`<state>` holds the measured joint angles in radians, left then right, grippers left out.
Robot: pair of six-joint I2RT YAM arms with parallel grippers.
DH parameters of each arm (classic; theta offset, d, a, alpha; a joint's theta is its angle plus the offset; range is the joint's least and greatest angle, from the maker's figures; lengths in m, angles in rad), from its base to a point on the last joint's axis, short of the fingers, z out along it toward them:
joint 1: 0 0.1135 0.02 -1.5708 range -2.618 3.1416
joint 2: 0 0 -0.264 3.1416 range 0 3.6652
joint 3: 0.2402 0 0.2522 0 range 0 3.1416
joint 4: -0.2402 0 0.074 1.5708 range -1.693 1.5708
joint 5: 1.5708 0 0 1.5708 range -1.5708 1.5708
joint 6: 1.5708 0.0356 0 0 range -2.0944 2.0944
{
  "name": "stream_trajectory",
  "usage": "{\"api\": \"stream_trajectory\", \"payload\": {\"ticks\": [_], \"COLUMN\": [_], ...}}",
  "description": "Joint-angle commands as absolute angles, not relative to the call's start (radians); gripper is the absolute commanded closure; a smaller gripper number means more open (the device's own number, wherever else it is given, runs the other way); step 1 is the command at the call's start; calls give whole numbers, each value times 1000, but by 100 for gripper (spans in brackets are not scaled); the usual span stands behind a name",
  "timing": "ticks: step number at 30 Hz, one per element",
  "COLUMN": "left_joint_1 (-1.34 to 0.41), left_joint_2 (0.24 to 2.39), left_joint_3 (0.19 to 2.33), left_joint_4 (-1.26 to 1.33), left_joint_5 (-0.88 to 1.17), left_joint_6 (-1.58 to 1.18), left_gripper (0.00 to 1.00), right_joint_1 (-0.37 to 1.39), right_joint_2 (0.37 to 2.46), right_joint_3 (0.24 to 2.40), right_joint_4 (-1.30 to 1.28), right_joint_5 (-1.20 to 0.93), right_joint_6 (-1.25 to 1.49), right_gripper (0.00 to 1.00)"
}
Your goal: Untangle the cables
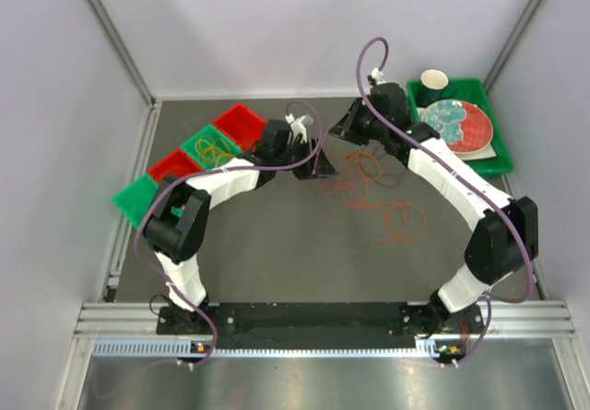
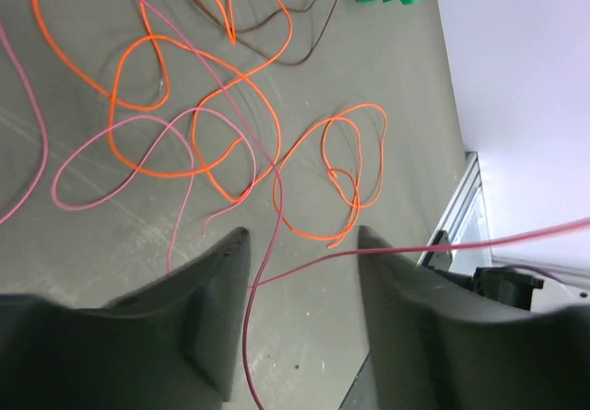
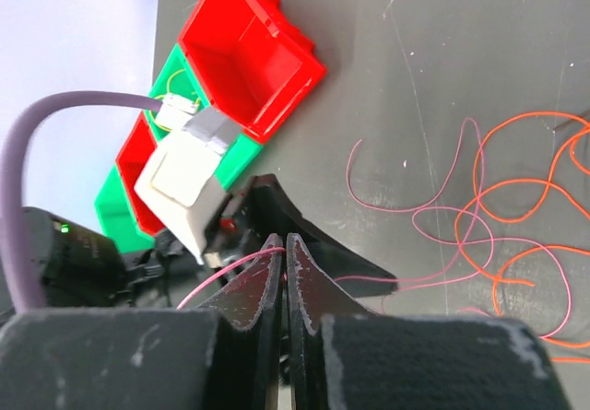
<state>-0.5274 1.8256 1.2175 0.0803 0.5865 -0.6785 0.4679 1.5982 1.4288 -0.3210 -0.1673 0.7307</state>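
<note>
Right gripper (image 3: pixel 286 246) pinched shut on pink cable (image 2: pixel 516 233), left gripper (image 2: pixel 302 240) open with that strand loose between its jaws, other cables (image 2: pixel 212 106) looped just beyond its tips; draw pink out slowly, pausing if loops drag.

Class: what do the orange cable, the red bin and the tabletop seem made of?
Orange cable: flexible plastic-sheathed cord, probably; it curls in loose loops. Red bin: moulded plastic, slightly glossy, crisp edges. Tabletop: dark matt sheet, scuffed; material unclear.
</note>
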Motion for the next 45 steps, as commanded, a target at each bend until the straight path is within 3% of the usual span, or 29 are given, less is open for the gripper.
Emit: {"api": "stream_trajectory", "payload": {"ticks": [1, 2, 3, 4, 8, 9, 10, 11, 13, 16, 23, 34, 45], "left_joint_1": [-537, -538, -538, -537, -535, -535, -532, -526, -511, -471, -359, -296, -284], "left_joint_2": [1858, 1862, 1862, 1862, 1816, 1806, 1792, 1767, 1746, 1700, 1609, 1609, 1603], "left_joint_3": [1278, 1281, 1281, 1285, 1287, 1290, 1302, 1314, 1369, 1457, 1695, 2141, 2209], "left_joint_4": [152, 150, 147, 141, 117, 104, 59, 26, -58, -227, -463, -730, -710], "left_joint_5": [583, 581, 577, 572, 523, 497, 477, 454, 420, 373, 350, 287, 316], "left_joint_6": [-678, -681, -683, -686, -669, -660, -641, -629, -588, -528, -462, -403, -452], "left_gripper": [56, 67, 95, 100, 100, 100, 100, 100, 100, 100, 100, 100, 100], "right_joint_1": [449, 451, 449, 449, 446, 443, 443, 442, 442, 439, 437, 436, 541], "right_joint_2": [1603, 1601, 1603, 1601, 1603, 1603, 1606, 1606, 1603, 1579, 1509, 1635, 1749], "right_joint_3": [1443, 1442, 1442, 1442, 1440, 1440, 1442, 1450, 1457, 1447, 1327, 1241, 1328], "right_joint_4": [-262, -262, -264, -267, -287, -299, -308, -345, -386, -429, -393, -344, -222], "right_joint_5": [-196, -196, -198, -198, -198, -195, -193, -190, -164, -135, -86, -67, -94], "right_joint_6": [753, 755, 755, 755, 749, 746, 739, 720, 695, 638, 597, 624, 572], "right_gripper": [100, 100, 100, 100, 99, 89, 64, 54, 37, 29, 26, 30, 32]}}
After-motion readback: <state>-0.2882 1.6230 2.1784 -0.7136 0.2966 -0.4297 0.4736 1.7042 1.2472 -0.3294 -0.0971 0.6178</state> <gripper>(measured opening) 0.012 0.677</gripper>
